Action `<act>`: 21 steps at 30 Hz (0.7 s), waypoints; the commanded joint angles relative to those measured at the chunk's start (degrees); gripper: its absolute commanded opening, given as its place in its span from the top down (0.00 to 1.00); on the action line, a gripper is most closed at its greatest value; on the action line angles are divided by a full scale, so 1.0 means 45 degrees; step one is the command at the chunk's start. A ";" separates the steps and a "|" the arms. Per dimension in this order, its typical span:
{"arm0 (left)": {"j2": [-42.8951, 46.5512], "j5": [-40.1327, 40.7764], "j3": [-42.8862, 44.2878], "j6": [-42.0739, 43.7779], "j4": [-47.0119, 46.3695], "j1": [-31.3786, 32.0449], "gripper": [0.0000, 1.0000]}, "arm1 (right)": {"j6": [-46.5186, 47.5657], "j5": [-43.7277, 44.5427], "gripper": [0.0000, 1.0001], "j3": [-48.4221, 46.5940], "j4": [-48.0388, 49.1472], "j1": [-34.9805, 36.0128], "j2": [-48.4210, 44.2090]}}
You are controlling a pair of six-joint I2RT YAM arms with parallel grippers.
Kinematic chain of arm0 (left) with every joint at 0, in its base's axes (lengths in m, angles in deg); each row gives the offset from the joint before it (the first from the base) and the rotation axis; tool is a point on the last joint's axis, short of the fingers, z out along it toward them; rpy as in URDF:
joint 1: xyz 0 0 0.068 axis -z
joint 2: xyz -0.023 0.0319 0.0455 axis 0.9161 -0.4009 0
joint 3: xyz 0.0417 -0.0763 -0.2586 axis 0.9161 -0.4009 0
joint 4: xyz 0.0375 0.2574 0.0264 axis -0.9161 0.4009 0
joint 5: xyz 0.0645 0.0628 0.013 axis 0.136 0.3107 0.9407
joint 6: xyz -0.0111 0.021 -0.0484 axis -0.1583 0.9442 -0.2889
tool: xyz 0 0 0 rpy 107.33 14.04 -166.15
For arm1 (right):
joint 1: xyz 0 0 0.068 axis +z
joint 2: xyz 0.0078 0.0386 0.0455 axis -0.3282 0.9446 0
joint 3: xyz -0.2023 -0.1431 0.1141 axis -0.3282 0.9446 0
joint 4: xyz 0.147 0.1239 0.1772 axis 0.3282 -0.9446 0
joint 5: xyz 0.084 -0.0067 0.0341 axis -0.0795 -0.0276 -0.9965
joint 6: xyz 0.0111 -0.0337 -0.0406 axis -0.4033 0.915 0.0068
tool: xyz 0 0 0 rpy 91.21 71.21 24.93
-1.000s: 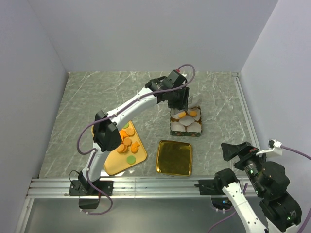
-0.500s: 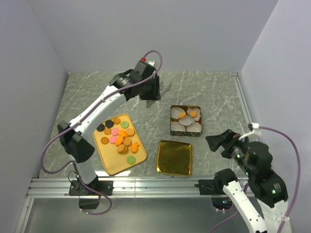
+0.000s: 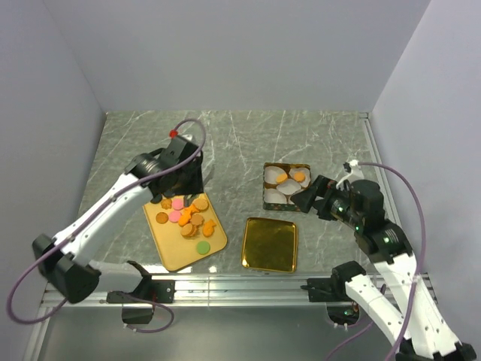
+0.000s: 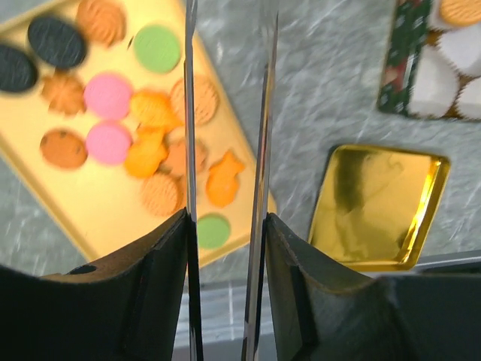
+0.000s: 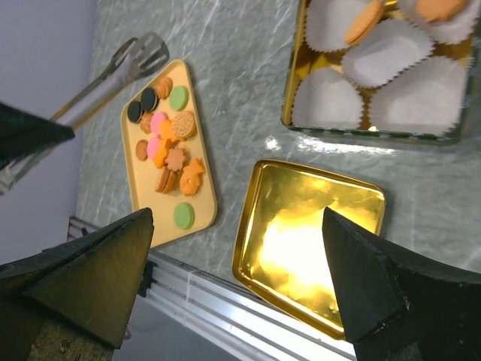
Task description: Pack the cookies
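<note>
The cookies point(image 3: 184, 214) lie in a loose heap on a tan tray point(image 3: 176, 256): orange, tan, pink, green and dark brown. They also show in the left wrist view point(image 4: 143, 143) and the right wrist view point(image 5: 167, 147). My left gripper point(image 3: 188, 179) is above the tray's far end, shut on metal tongs point(image 4: 261, 150), whose blades stand apart with nothing between them. The tongs' tips point(image 5: 124, 68) hang by the tray's far right edge. A few orange cookies point(image 3: 289, 177) lie in white paper cups in the box point(image 3: 264, 197). My right gripper point(image 3: 304, 199) is open and empty beside the box.
A gold lid point(image 3: 270, 243) lies open side up between the tray and the right arm, below the box. It shows in the right wrist view point(image 5: 308, 241). The metal rail point(image 3: 240, 284) runs along the table's near edge. Walls close in on three sides.
My left arm swung with the tongs from the box leftward and back to over the tray. My right arm came down and reached in toward the box.
</note>
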 commanded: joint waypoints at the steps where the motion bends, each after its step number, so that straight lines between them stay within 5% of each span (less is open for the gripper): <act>1: 0.1632 0.0362 -0.1167 -0.0824 0.0329 -0.0047 0.52 | 0.0146 -0.1303 0.00 0.0158 0.1879 0.0083 0.0992; 9: 0.2945 0.0011 -0.2966 -0.1216 0.0662 -0.0067 0.53 | -0.0558 -0.1774 0.00 0.0686 0.2897 0.0181 0.1384; 21: 0.2458 -0.0478 -0.3006 0.0327 0.0682 -0.0047 0.50 | 0.0047 -0.1326 0.00 0.1234 0.2273 0.0162 0.0408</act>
